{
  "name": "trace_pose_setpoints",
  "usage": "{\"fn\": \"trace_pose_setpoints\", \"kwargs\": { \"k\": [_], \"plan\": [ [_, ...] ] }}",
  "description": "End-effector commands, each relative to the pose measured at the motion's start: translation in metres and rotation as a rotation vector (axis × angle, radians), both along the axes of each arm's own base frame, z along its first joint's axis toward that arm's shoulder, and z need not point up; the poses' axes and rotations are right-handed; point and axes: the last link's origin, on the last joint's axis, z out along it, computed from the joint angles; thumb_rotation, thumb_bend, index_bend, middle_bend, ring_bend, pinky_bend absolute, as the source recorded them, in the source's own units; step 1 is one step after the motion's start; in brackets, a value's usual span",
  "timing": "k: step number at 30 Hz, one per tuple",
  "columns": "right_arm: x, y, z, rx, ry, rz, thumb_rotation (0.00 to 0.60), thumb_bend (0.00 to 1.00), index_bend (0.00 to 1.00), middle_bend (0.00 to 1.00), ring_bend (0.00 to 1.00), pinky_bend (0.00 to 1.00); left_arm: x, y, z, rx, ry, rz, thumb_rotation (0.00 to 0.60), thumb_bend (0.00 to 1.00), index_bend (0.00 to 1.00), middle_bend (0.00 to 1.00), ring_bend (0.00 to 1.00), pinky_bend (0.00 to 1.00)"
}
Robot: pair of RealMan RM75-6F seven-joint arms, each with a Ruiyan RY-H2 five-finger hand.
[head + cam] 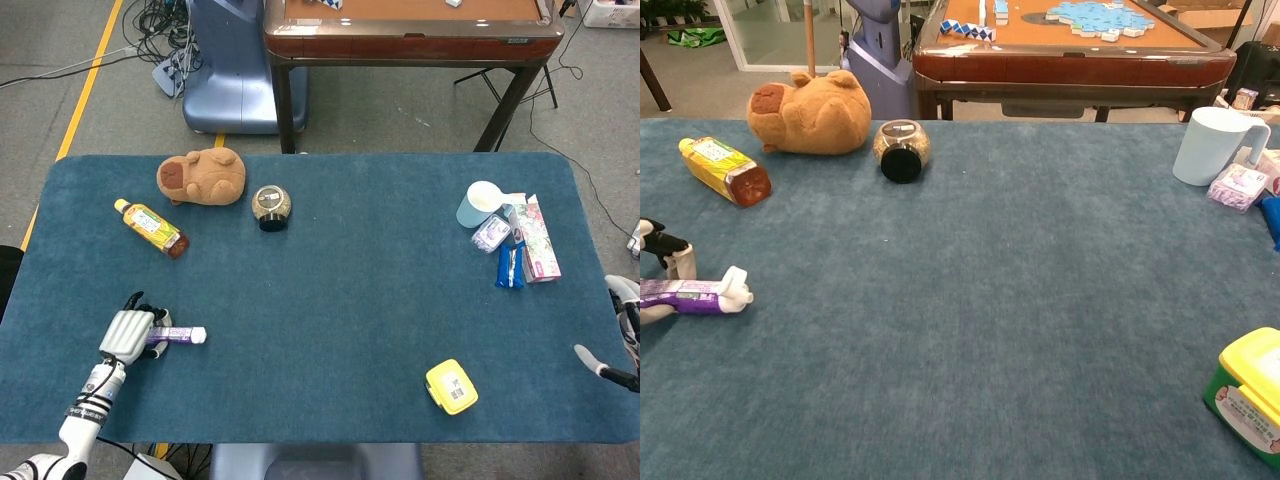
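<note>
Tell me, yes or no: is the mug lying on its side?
No, the mug stands upright on the table, mouth up, beside small packets.

Plush capybara (201, 175), jar (271, 206), bottle (150, 227), mug (479, 203).

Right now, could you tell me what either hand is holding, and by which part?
The left hand closes around the purple tube's tail end; the right hand holds nothing.

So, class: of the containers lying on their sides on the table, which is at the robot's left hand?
The purple tube with the white cap; the left hand rests over it. The yellow bottle and jar lie farther off.
</note>
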Motion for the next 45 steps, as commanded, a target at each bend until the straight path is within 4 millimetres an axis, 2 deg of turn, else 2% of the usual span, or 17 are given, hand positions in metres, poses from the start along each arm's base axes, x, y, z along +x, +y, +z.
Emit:
{"fn": "trace_pose_setpoints", "kwargs": {
  "k": [1, 8, 13, 17, 24, 29, 35, 38, 41, 45],
  "plan": [
    [0.001, -0.001, -0.001, 0.004, 0.002, 0.005, 0.600, 0.04, 0.14, 0.19, 0.16, 0.15, 0.000, 0.005, 0.003, 0.005, -0.020, -0.011, 0.600, 0.36, 0.51, 0.56, 0.37, 0.12],
    [0.012, -0.008, 0.000, 0.028, 0.017, 0.035, 0.600, 0.04, 0.14, 0.19, 0.16, 0.15, 0.008, 0.017, 0.014, -0.007, -0.108, -0.045, 0.600, 0.44, 0.54, 0.65, 0.46, 0.22],
    [0.029, -0.021, -0.003, 0.080, 0.027, 0.095, 0.600, 0.04, 0.14, 0.19, 0.16, 0.15, 0.027, 0.030, 0.025, -0.041, -0.172, -0.089, 0.600, 0.45, 0.55, 0.67, 0.50, 0.33],
    [0.052, -0.036, -0.012, 0.140, 0.042, 0.189, 0.600, 0.05, 0.14, 0.22, 0.16, 0.19, 0.050, 0.043, 0.030, -0.074, -0.237, -0.115, 0.600, 0.45, 0.55, 0.69, 0.54, 0.37],
    [0.096, -0.065, -0.034, 0.294, 0.057, 0.352, 0.600, 0.08, 0.14, 0.26, 0.16, 0.19, 0.088, 0.065, 0.032, -0.155, -0.307, -0.136, 0.600, 0.47, 0.55, 0.71, 0.57, 0.47],
    [0.128, -0.086, -0.054, 0.379, 0.055, 0.462, 0.600, 0.14, 0.16, 0.26, 0.16, 0.19, 0.111, 0.078, 0.031, -0.189, -0.352, -0.149, 0.600, 0.49, 0.56, 0.72, 0.60, 0.50],
    [0.158, -0.109, -0.079, 0.443, 0.053, 0.544, 0.599, 0.15, 0.20, 0.25, 0.15, 0.19, 0.132, 0.088, 0.029, -0.211, -0.381, -0.179, 0.600, 0.50, 0.56, 0.73, 0.60, 0.50],
    [0.170, -0.119, -0.092, 0.462, 0.067, 0.575, 0.558, 0.15, 0.21, 0.20, 0.11, 0.18, 0.142, 0.092, 0.028, -0.223, -0.412, -0.182, 0.600, 0.50, 0.57, 0.73, 0.60, 0.50],
    [0.181, -0.127, -0.104, 0.476, 0.084, 0.598, 0.474, 0.15, 0.23, 0.16, 0.07, 0.14, 0.150, 0.095, 0.027, -0.237, -0.440, -0.184, 0.600, 0.50, 0.57, 0.73, 0.60, 0.50],
    [0.196, -0.136, -0.122, 0.496, 0.090, 0.627, 0.440, 0.15, 0.27, 0.15, 0.04, 0.12, 0.161, 0.097, 0.025, -0.256, -0.469, -0.189, 0.600, 0.50, 0.57, 0.73, 0.60, 0.50]
  ]
}}
